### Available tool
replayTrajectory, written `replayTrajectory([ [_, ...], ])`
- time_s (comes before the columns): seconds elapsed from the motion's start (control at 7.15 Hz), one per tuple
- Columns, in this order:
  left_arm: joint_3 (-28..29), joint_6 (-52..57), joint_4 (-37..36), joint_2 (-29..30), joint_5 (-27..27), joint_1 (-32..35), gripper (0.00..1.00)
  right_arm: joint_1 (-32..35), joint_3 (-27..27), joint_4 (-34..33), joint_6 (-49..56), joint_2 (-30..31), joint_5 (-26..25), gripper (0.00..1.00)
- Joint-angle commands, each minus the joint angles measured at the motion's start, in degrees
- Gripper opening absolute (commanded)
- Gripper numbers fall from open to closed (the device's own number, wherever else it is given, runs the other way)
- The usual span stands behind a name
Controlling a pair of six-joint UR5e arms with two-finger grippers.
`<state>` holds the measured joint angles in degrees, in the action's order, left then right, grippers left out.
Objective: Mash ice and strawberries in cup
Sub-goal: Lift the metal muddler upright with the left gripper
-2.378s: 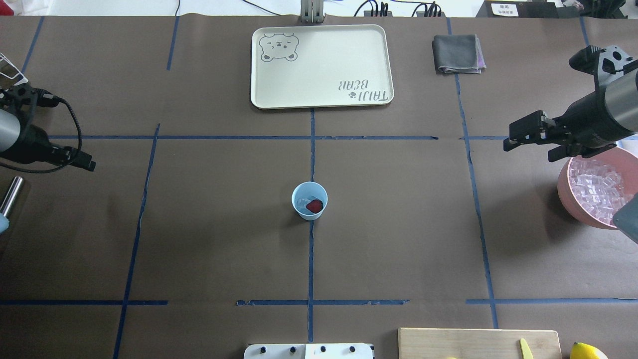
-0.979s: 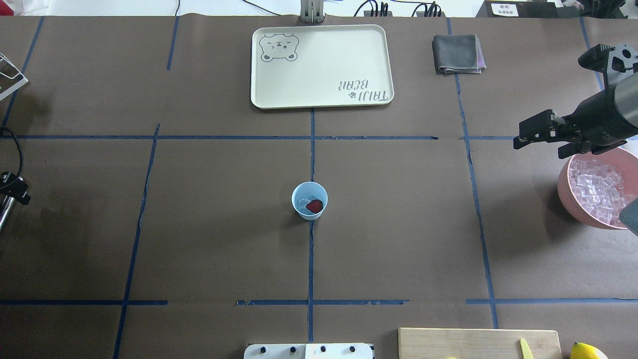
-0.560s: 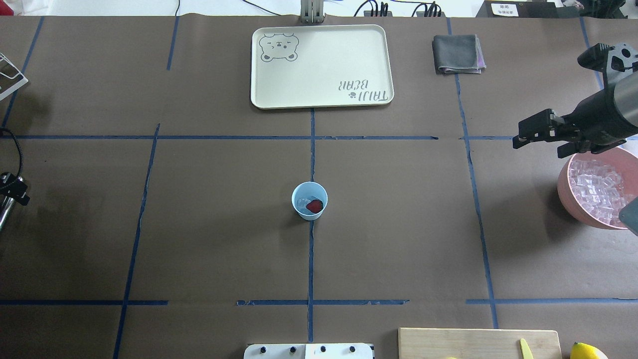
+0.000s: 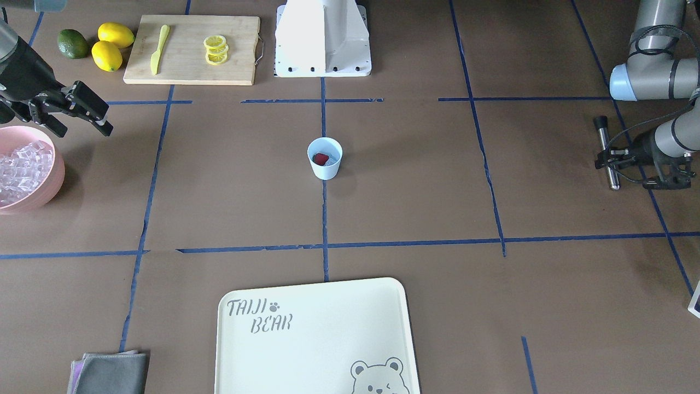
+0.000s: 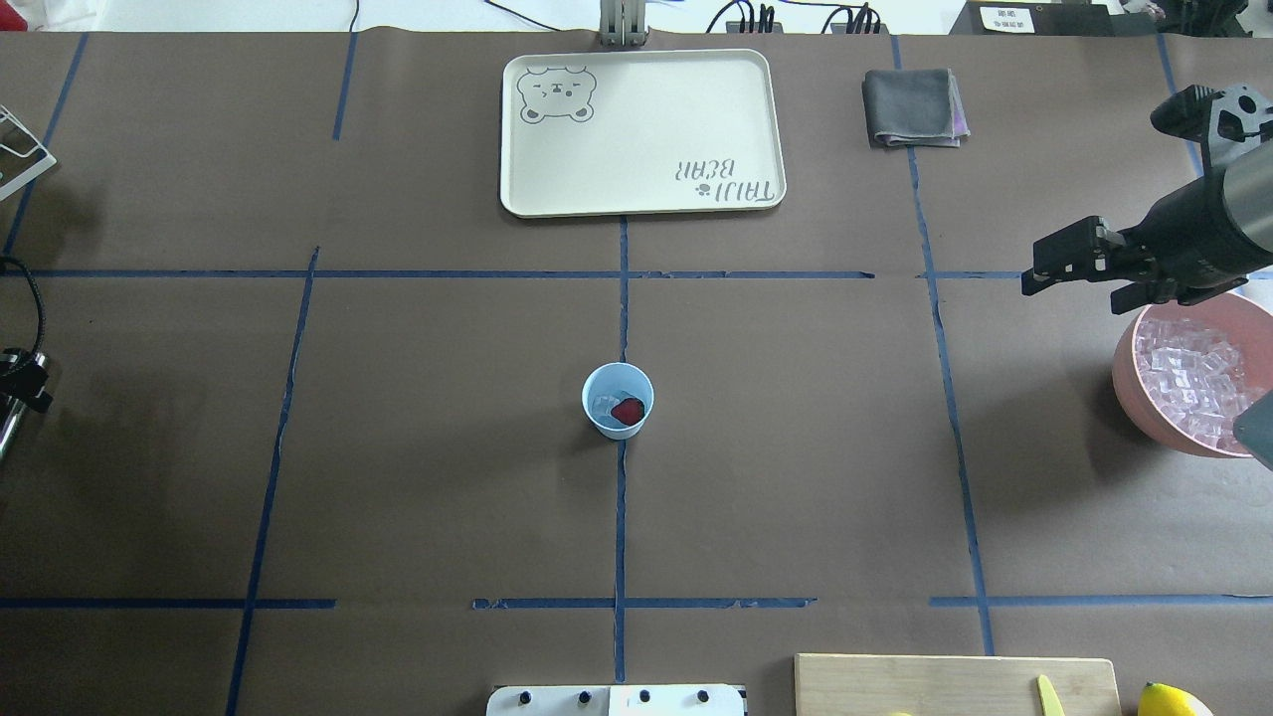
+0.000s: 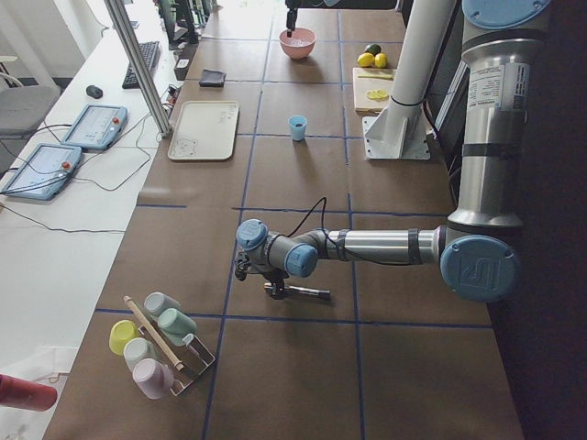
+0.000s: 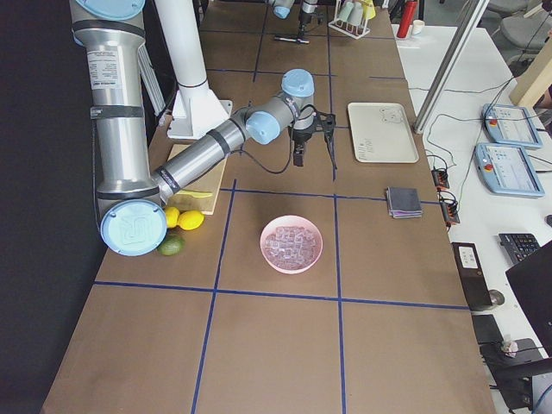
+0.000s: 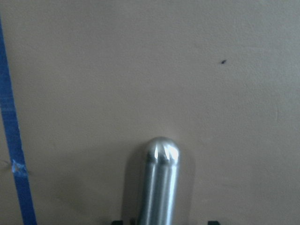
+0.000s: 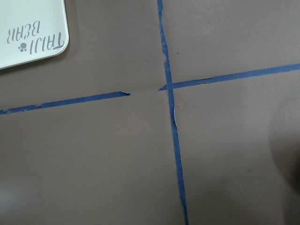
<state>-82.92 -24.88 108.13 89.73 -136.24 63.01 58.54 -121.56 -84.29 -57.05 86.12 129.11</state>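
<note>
A small light-blue tapered cup [image 5: 618, 401] stands upright at the middle of the brown paper-covered table [image 5: 398, 447], on a line of blue tape. Inside it lie one small red strawberry [image 5: 628, 410] and, beside it, a few clear glassy ice cubes [image 5: 602, 405]. Both arms are well apart from the cup, at opposite ends of the table.

The left pincer [image 4: 611, 162] is down low over a shiny metal rod [image 4: 604, 137] with a rounded end that lies flat on the table. In the left wrist view its dark fingertips [image 8: 123, 222] show on either side of the rod with a gap to each, so it is spread and not gripping.

The right pincer [image 5: 1072, 296] hangs in the air with its two black fingers spread wide and nothing between them, just beside a large pink bowl [image 5: 1122, 383] heaped with more clear ice.

At the far side lie a cream rectangular tray [image 5: 641, 149] printed with a bear and a folded grey cloth [image 5: 913, 107]. On the robot's side, a wooden cutting board [image 4: 191, 60] holds lemon slices [image 4: 216, 49] and a yellow knife [image 4: 158, 49], with two whole lemons [image 4: 106, 56] and a dark green fruit [image 4: 72, 44] beside it.
</note>
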Motion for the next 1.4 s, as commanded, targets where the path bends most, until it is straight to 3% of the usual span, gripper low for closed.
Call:
replayTrajectory([
  [0.0,0.7,0.0,0.0,0.2,0.1,-0.1,0.63,0.0,0.0,0.0,0.0,-0.1,0.0,1.0],
  [0.28,0.9,0.0,0.0,0.3,0.1,-0.1,0.45,0.0,0.0,0.0,0.0,-0.1,0.1,1.0],
  [0.42,0.9,0.0,0.0,0.3,0.0,-0.1,0.07,0.0,-0.1,0.0,0.0,-0.1,0.1,1.0],
  [0.56,0.7,0.0,0.0,0.3,0.0,-0.1,0.0,0.0,-0.2,0.0,0.0,-0.1,0.3,1.0],
  [0.7,-0.3,-0.1,-0.1,0.4,-0.2,-0.1,0.0,0.0,-0.3,0.0,0.0,-0.1,0.3,1.0],
  [0.84,-6.1,-0.8,-1.8,0.4,-0.5,0.4,0.0,0.1,-0.5,0.0,0.0,-0.1,0.5,1.0],
  [1.12,-21.3,-4.0,-18.0,7.3,-0.3,0.9,0.0,0.3,-0.7,0.0,0.0,-0.1,0.6,1.0],
  [1.26,-27.5,-7.3,-21.8,11.4,0.0,0.6,0.0,0.6,-0.9,0.0,0.1,0.0,0.8,1.0],
])
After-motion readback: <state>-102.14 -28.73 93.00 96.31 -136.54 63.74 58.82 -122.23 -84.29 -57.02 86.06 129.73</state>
